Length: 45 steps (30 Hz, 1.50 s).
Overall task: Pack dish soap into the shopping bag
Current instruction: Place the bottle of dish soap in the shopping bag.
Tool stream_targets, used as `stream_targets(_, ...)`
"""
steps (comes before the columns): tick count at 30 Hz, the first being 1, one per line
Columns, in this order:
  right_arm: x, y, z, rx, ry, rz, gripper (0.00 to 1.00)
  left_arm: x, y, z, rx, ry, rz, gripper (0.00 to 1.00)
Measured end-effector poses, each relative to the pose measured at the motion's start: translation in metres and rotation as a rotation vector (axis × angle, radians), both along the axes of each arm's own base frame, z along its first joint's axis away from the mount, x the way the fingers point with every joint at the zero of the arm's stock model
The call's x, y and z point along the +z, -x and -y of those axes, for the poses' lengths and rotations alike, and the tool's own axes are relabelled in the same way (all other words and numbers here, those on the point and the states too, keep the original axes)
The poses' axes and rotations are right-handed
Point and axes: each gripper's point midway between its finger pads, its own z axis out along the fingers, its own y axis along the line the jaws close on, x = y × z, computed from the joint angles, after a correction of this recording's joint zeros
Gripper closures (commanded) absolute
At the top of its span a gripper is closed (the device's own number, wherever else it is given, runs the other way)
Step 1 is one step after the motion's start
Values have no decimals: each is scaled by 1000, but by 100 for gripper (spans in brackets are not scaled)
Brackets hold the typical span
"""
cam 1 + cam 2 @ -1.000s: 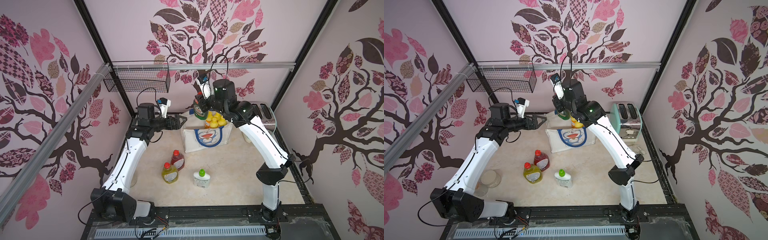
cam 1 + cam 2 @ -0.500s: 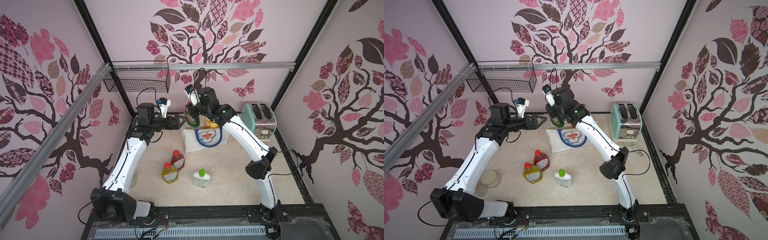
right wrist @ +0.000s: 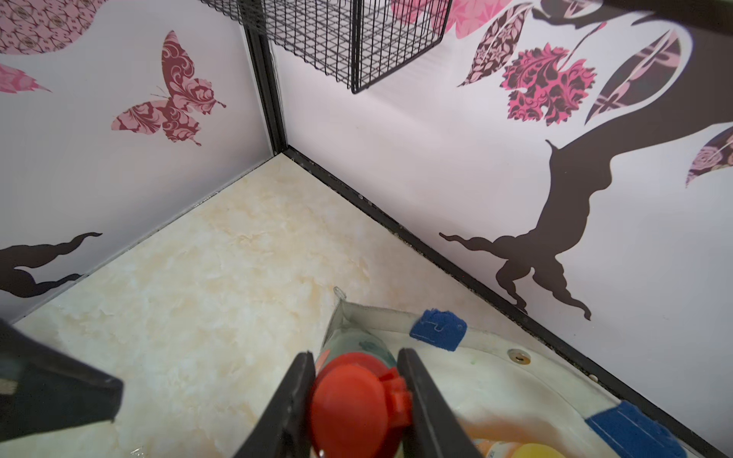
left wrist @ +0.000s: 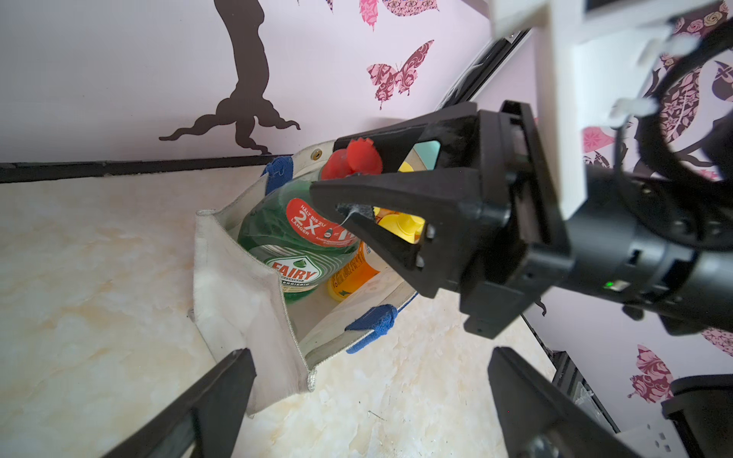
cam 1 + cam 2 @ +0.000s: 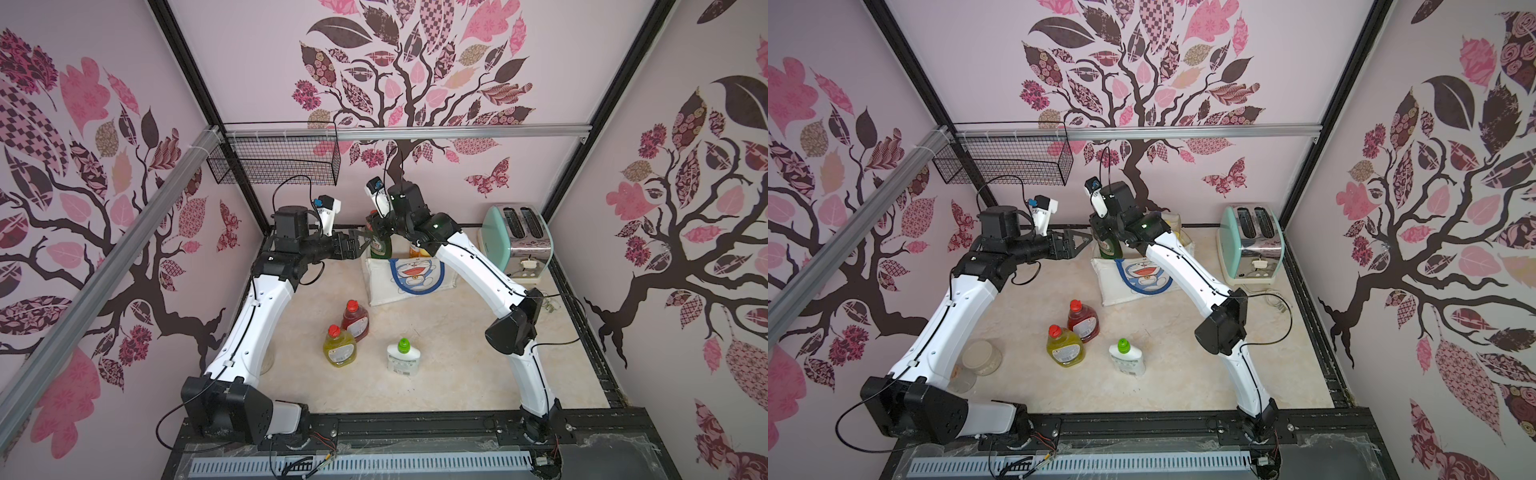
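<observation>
My right gripper [image 5: 374, 220] [image 3: 354, 353] is shut on the red cap of a dark green dish soap bottle [image 5: 380, 247] [image 5: 1109, 248] [image 4: 293, 246]. The bottle leans with its lower part inside the left end of the white shopping bag [image 5: 409, 280] [image 5: 1138, 280] [image 4: 238, 301]. Orange bottles with yellow caps [image 4: 400, 226] stand in the bag beside it. My left gripper [image 5: 360, 242] [image 4: 371, 357] is open and holds nothing, level with the bag's left end. Red [image 5: 355, 320], yellow-green [image 5: 340, 350] and white [image 5: 403, 358] bottles stand on the table in front.
A mint and steel toaster [image 5: 519, 237] stands at the back right, its cable [image 5: 546, 301] trailing by my right arm. A wire basket [image 5: 274, 162] hangs on the back wall. Clear jars [image 5: 982, 357] sit under my left arm.
My right arm has swung left and down, carrying the green bottle from above the bag's middle into its left end. The left gripper has stayed in place.
</observation>
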Motion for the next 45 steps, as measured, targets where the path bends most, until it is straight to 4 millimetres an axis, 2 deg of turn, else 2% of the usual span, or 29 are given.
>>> stream_targets(3,-12,-3,1,-3,7,-24,100,0,0,0,-1,-2,1,2)
stream_targets(14,-37,-12,-4,1,-28,-83,100,-1,0,0,-2,-4,1,2)
stream_targets(25,-79,-22,-11,-7,-9,-138,100,-1,1,0,-3,-5,0,2)
stream_targets(45,-92,-25,-15,9,-62,-178,100,-1,1,0,-3,-5,0,2)
